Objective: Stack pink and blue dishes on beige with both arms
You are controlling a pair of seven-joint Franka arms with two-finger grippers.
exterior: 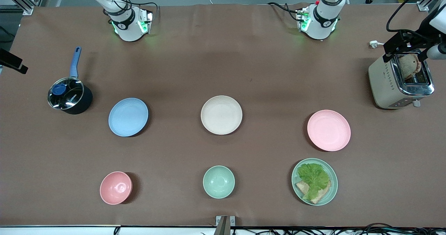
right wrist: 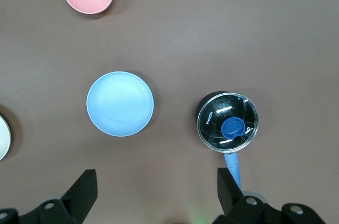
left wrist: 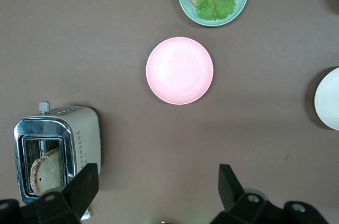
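Nearest the front camera sit three dishes in a row: a small pink bowl (exterior: 116, 187) toward the right arm's end of the table, a mint-green bowl (exterior: 218, 181) in the middle, and a pale green plate (exterior: 314, 181) holding lettuce and toast toward the left arm's end. Farther from the camera lies the row that matters: the blue plate (exterior: 128, 117), the beige plate (exterior: 221, 115) and the pink plate (exterior: 329, 130), each flat on the brown table (exterior: 223, 71) and well apart from one another. A lidded saucepan (exterior: 69, 95) stands beside the blue plate, and a toaster (exterior: 400, 80) with bread in its slot stands at the left arm's end. Both arm bases show along the top edge, and both grippers appear at least partly in this view.

From the left wrist view, the left gripper (left wrist: 159, 187) hangs high over the table with its fingers spread wide and nothing between them; the pink plate (left wrist: 179, 70) lies bare below it, the toaster (left wrist: 55, 150) nearby.

From the right wrist view, the right gripper (right wrist: 157, 188) is likewise up in the air, fingers apart and empty, over the blue plate (right wrist: 120, 104) and the saucepan (right wrist: 229, 122).

Judging by this, no stacking has been done: the beige plate carries nothing, and both coloured plates remain to be picked up and set on it.
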